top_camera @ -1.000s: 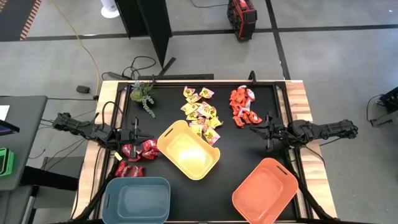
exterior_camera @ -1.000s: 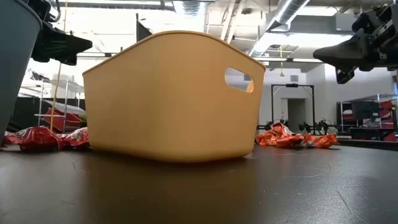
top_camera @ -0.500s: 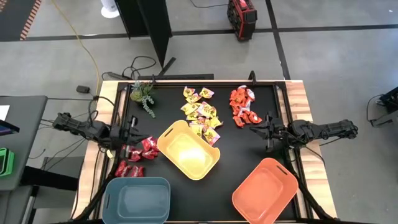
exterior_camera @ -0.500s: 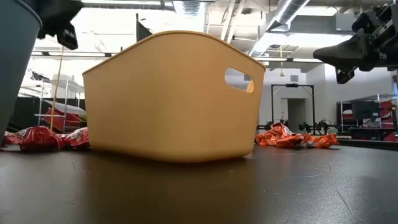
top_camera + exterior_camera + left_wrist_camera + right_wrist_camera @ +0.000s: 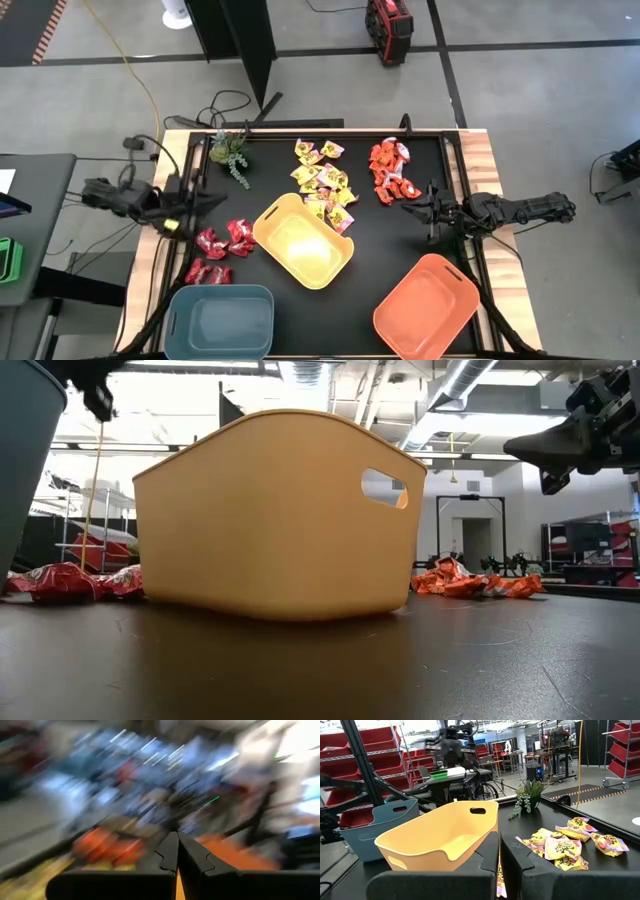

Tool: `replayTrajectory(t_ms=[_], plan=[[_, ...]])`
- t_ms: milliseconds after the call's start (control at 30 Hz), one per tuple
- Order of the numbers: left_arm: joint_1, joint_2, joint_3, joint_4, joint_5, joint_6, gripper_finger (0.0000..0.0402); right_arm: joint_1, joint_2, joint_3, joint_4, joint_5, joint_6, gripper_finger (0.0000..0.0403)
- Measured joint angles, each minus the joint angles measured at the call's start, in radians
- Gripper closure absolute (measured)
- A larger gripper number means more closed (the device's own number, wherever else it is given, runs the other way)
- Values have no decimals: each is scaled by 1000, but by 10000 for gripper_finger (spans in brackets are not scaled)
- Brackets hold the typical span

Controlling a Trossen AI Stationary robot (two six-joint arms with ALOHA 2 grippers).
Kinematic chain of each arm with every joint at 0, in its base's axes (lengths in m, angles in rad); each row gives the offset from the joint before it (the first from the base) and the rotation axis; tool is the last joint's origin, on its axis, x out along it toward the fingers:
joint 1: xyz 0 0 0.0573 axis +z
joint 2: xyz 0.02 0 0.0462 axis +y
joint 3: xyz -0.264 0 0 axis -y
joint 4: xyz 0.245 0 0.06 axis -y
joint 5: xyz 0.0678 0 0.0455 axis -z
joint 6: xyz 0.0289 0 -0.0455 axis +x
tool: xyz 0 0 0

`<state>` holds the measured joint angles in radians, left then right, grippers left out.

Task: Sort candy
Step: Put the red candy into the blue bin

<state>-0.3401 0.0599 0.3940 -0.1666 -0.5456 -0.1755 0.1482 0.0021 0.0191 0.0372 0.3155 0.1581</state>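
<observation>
Since the earlier frame, the left gripper (image 5: pixel 205 203) has been drawn back from above the deep red candy (image 5: pixel 222 240) toward the left edge of the tabletop (image 5: pixel 390 235); its jaws are pressed together with nothing between them. Right gripper (image 5: pixel 408 210): unmoved at right centre of the high view, jaws set narrow, nothing held. Deep red candy: a small cluster at lower left, between the yellow bin (image 5: pixel 302 241) and the tabletop's left edge, with further pieces (image 5: pixel 206 271) just above the blue-grey bin (image 5: pixel 221 321). Yellow candy with pink marks (image 5: pixel 324 180): scattered at upper centre, the lowest pieces touching the yellow bin's rim. Orange-red candy (image 5: pixel 389 171): a pile at upper right, near the right gripper. Orange bin (image 5: pixel 427 308): lower right. Green plant sprig (image 5: pixel 232 155): upper left corner of the tabletop.
</observation>
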Motion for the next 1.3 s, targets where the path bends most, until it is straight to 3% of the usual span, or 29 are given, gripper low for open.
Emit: replayTrajectory(t_ms=[100, 200, 333, 500, 633, 767, 900, 1100, 1167, 1300], plan=[[0, 108, 138, -337, -146, -178, 399, 0, 0, 0, 0, 0, 0, 367], [1, 234, 244, -576, -175, -335, 379, 0, 0, 0, 0, 0, 0, 367], [14, 391, 331, -818, -165, -507, 326, 0, 0, 0, 0, 0, 0, 367], [49, 547, 338, -1025, -23, -700, 238, 0, 0, 0, 0, 0, 1, 367], [75, 644, 303, -1033, 53, -741, 176, 0, 0, 0, 0, 0, 10, 367], [98, 720, 256, -960, 106, -730, 143, 0, 0, 0, 1, 0, 10, 367], [121, 770, 198, -883, 163, -732, 139, -7, 1, -5, 82, 0, 10, 367], [153, 783, 91, -770, 205, -742, 139, -29, -1, -2, 480, 1, 56, 367], [174, 783, 77, -754, 210, -756, 139, -41, 0, -2, 567, 1, 0, 367], [202, 786, 77, -747, 195, -782, 139, -93, 0, 22, 573, 22, -58, 367]])
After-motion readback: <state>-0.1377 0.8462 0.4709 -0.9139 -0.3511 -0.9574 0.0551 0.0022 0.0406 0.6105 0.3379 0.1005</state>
